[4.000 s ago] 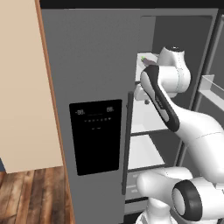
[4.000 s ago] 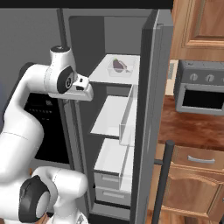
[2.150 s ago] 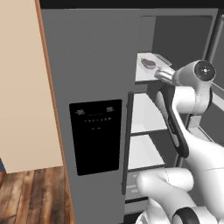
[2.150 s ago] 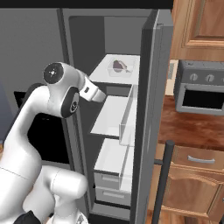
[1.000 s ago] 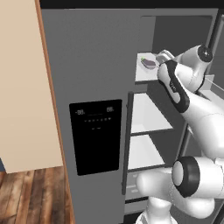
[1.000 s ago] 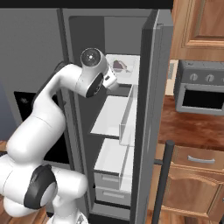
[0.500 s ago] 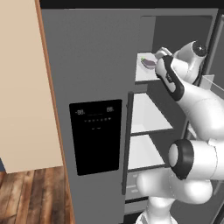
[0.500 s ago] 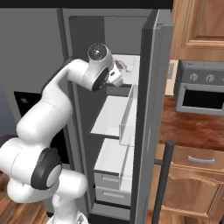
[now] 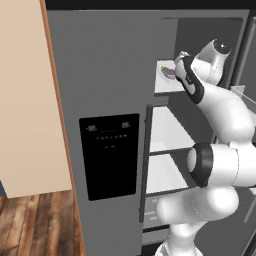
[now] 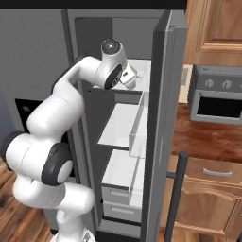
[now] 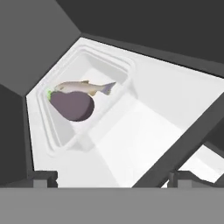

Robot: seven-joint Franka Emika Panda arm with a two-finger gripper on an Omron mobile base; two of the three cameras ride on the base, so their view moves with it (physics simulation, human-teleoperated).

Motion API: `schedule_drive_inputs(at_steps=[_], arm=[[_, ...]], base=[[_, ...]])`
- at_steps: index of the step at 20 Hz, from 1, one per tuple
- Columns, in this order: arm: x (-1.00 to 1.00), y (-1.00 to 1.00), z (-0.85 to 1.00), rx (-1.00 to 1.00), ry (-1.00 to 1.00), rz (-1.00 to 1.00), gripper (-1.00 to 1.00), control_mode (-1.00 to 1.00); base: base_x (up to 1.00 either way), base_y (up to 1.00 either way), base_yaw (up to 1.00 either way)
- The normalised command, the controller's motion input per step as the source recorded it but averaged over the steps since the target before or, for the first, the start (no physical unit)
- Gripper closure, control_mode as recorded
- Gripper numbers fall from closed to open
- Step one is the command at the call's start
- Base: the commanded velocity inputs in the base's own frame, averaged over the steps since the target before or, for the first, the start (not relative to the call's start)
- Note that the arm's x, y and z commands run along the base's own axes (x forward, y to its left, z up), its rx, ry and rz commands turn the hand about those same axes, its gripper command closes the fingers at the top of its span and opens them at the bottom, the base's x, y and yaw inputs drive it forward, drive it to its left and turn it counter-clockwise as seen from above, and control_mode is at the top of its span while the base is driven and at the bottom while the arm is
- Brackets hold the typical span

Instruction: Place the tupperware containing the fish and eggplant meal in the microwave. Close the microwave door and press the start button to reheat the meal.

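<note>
Hand view: open gripper [image 11: 111,177] facing tupperware [image 11: 83,103]

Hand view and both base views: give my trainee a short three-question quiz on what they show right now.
1. True or false: the tool is shut on the tupperware.
2. Where does the tupperware sit? A) fridge top shelf B) toaster oven C) floor
3. Fill in: beside the eggplant in the tupperware lies a ___.

Key: 1 false, the tool is open and short of it; 2 A; 3 fish.
</note>
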Motion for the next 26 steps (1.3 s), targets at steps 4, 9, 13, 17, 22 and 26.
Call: schedule_drive_inputs(at_steps=[4,9,13,17,22,26], arm=[[0.37,-0.16,0.00,0.00,0.05,0.00,-1.00,-1.00],[0.38,-0.20,-0.02,0.01,0.04,0.00,-1.00,-1.00],[0.40,-0.13,-0.13,0.00,0.05,0.00,-1.00,-1.00],[0.40,-0.03,-0.17,0.00,0.07,0.00,-1.00,-1.00],[0.40,0.00,-0.18,0.00,0.10,0.00,-1.00,-1.00],[0.42,0.00,-0.12,0.00,0.09,0.00,-1.00,-1.00]], base=[[0.00,0.00,0.00],[0.00,0.00,0.00],[0.00,0.00,0.00],[0.00,0.00,0.00],[0.00,0.00,0.00],[0.00,0.00,0.00]])
